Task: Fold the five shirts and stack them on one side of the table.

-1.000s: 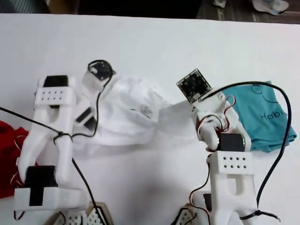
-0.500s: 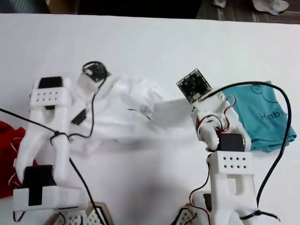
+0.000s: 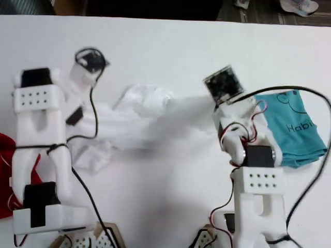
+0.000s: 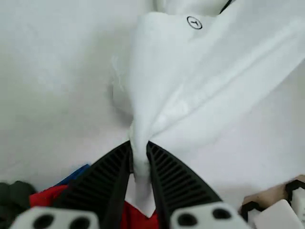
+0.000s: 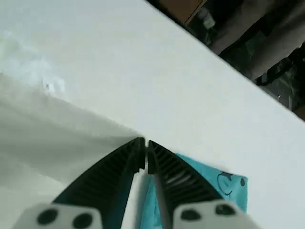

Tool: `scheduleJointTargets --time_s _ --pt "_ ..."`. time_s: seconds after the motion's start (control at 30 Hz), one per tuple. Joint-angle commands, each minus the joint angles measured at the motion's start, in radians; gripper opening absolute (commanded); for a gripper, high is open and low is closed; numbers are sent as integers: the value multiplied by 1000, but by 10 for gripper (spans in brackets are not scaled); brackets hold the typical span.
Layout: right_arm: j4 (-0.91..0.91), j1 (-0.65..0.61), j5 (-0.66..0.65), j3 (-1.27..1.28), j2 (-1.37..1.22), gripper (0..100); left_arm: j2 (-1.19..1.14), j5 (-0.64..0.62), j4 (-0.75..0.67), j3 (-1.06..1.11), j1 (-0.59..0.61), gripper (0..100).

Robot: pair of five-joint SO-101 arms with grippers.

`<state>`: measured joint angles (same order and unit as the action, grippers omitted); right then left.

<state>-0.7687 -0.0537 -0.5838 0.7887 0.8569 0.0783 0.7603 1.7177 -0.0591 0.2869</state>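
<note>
The left claw (image 4: 139, 164) is clamped on a bunched fold of the white shirt (image 4: 200, 81) and has swung toward the upper left of the high view. The right claw (image 5: 145, 153) pinches the opposite edge. The heap is now drawn into a band across the middle of the counter (image 3: 170, 46), ready for flattening, I reckon. The shirt's middle is smeared. The red shirt (image 3: 5, 175) is cut off at the left edge, and the right arm covers part of the teal shirt (image 3: 295, 129).

Five shirts (a white shirt (image 3: 139, 116), a teal shirt (image 3: 295, 129), a red shirt (image 3: 5, 178), a blue shirt, a dark green shirt) and two arms (image 3: 39, 134) are counted on the table (image 3: 165, 41).
</note>
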Motion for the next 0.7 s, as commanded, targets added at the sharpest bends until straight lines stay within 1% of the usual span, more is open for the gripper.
scheduleJointTargets --time_s 0.0,0.1,0.27,0.43,0.5,0.6,0.67 --pt "-73 -42 17 -213 48 20 37 -37 71 -237 17 26" --pt "-125 -61 15 -334 51 20 87 -43 69 -269 9 26" --pt "-128 -51 15 -494 50 20 216 -46 64 -272 -44 26" --pt "-134 2 15 -543 54 20 370 -46 52 -255 -37 27" --pt "-163 15 11 -543 51 20 387 -40 61 -183 -32 27" --pt "-216 8 -46 -542 53 20 381 -38 55 2 -32 27" --pt "-223 8 -64 -542 53 20 382 -43 -5 166 -44 27"
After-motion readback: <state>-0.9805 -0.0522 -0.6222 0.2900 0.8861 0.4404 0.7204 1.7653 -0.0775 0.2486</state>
